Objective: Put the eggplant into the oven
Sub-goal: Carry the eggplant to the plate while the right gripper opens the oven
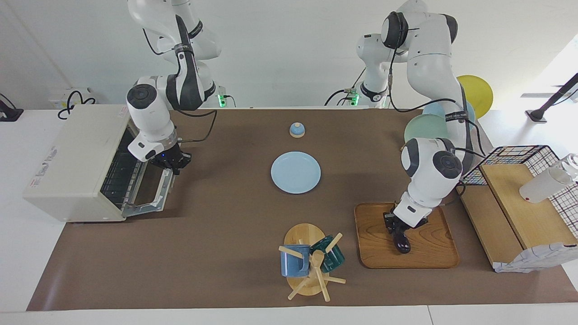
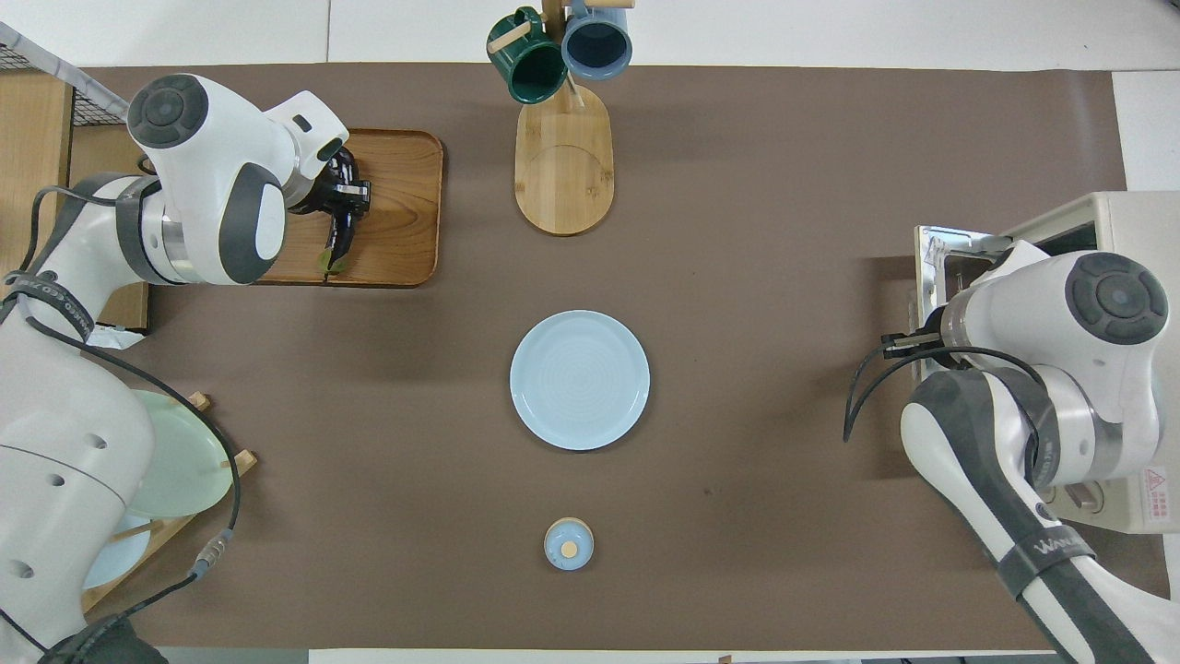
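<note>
Eggplant [image 1: 401, 238] lies on wooden tray [image 1: 429, 253] — brown table mat [image 1: 216, 234], white wall.

In the overhead view the right arm's white wrist covers the right hand [image 1: 174, 168] and most of the boxy cream-white toaster oven [image 2: 1115, 217], which the picture's edge also cuts. The left arm hides part of the slender dark purple eggplant [image 1: 401, 241] and much of the left hand [image 1: 393, 225]. The oven's knobs are partly covered.
</note>
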`<state>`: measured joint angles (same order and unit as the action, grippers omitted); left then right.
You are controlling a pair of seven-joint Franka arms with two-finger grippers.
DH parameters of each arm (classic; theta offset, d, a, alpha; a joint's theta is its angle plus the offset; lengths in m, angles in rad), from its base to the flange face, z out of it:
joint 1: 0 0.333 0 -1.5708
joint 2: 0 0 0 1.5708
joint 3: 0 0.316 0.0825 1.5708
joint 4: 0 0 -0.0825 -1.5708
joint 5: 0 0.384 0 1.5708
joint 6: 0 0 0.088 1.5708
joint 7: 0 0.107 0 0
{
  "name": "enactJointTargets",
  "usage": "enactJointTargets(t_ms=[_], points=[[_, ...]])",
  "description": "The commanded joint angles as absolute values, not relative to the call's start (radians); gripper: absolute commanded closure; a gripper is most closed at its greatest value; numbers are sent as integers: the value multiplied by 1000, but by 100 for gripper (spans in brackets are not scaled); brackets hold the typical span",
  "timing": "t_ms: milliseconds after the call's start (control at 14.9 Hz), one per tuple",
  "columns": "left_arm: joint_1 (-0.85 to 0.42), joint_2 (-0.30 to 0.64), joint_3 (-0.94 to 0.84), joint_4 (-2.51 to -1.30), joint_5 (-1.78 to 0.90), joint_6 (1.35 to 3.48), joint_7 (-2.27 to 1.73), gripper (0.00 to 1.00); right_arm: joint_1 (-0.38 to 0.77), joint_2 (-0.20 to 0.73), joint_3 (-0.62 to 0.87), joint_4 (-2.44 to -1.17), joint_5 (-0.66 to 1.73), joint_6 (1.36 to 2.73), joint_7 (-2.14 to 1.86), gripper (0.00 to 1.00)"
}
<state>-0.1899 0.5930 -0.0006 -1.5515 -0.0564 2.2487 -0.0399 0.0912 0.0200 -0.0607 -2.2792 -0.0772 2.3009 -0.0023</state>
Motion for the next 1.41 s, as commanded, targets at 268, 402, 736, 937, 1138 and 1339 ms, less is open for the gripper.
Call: enactJointTargets(t_ms=[268,402,736,937,1138,1339], points=[[-202,505,2,-1526,-118,2134,-107,100,83,113,-86,-2309,-37,2398,26,100],[-247,444,-2,-1535,-123,2054,-174,100,90,129,-87,-2309,-23,2422,37,100],[-446,338,-2,-1600,-123,1959,-412,100,139,129,-83,-2295,-11,2402,95,100],[-557,287,-3,-1707,-124,2032,-550,100,216,124,-81,-2258,8,2344,207,100],[-650,218,-3,-1920,-124,2285,-636,100,218,103,-81,-2171,6,2205,204,100],[-718,210,-3,-2032,-124,2407,-655,100,204,58,-90,-2086,6,2036,204,100]])
